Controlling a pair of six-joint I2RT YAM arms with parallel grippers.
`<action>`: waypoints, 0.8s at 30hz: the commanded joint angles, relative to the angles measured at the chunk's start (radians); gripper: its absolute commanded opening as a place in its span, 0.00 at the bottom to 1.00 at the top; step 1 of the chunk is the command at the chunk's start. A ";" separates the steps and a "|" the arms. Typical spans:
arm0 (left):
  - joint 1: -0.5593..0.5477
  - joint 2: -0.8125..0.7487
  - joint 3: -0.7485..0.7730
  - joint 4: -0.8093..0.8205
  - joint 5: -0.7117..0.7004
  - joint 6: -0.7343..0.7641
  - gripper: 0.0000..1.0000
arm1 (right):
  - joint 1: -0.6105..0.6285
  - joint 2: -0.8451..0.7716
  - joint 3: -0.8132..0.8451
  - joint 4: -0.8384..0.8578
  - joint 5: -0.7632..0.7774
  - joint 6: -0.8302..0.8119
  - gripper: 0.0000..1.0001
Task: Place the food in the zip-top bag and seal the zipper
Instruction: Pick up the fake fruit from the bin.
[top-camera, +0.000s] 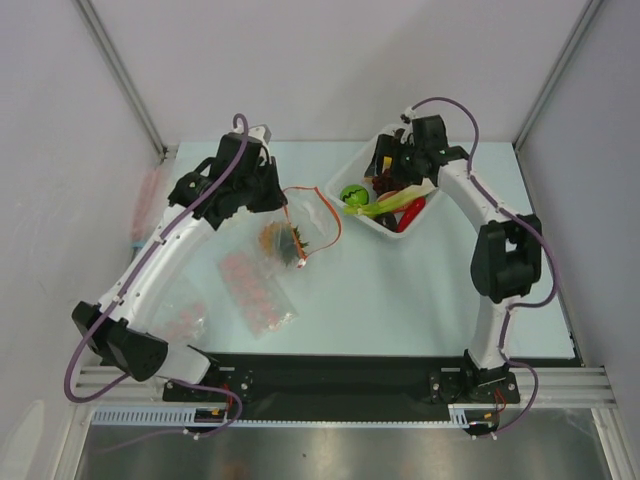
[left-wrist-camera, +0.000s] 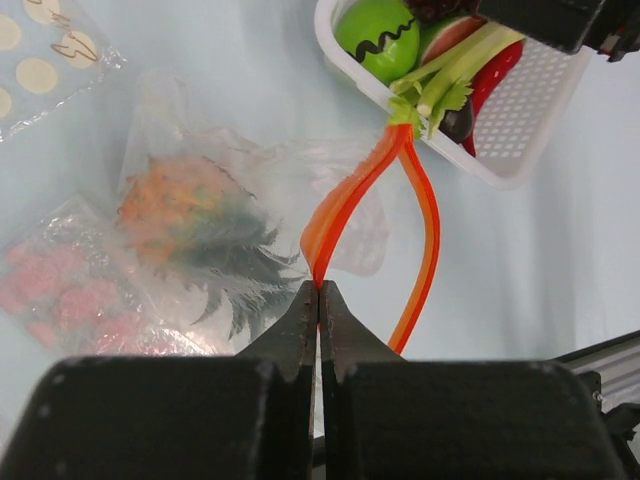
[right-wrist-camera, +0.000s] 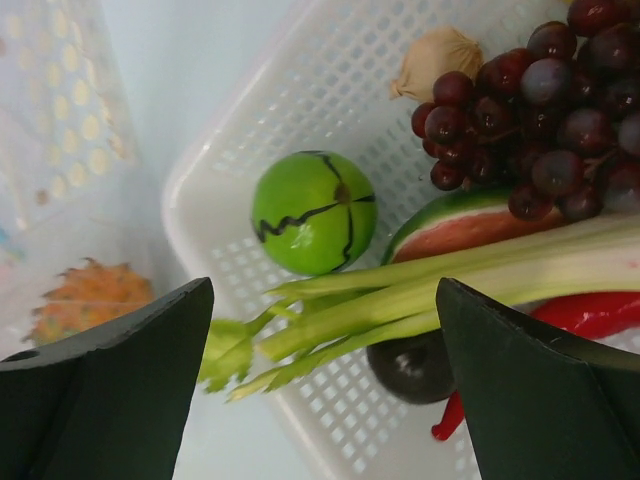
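Black fingers of the right gripper (right-wrist-camera: 325, 300) fill the bottom of its wrist view, spread as wide as they go and holding nothing, poised over the white basket (right-wrist-camera: 250, 130). The round green fruit (right-wrist-camera: 314, 212) lies just ahead of the fingertips, slightly toward the left finger rather than on the midline. A celery stalk (right-wrist-camera: 420, 290) runs crosswise between fingers and fruit, its long axis roughly spanning the gap. By that layout, a straight descent would likely catch the celery first; the fingers would need to advance past it and shift a little left. The right arm is clearly the nearer one to the basket. The left gripper (left-wrist-camera: 319, 300) is pinched tight on one lip of the zipper (left-wrist-camera: 352, 190), lifting it so the zip-top bag (left-wrist-camera: 250, 170) gapes toward the basket, which sits just beyond the mouth. The pineapple (left-wrist-camera: 185, 215) already lies inside the bag. No round red fruit can be picked out with certainty.
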 joint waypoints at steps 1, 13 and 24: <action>0.026 0.029 0.069 -0.017 0.060 0.020 0.00 | 0.024 0.091 0.089 -0.048 -0.019 -0.128 1.00; 0.033 0.059 0.121 -0.048 0.131 -0.006 0.00 | 0.111 0.313 0.273 -0.113 -0.059 -0.266 0.98; 0.033 0.094 0.160 -0.065 0.207 -0.019 0.00 | 0.127 0.355 0.278 -0.132 0.018 -0.266 0.77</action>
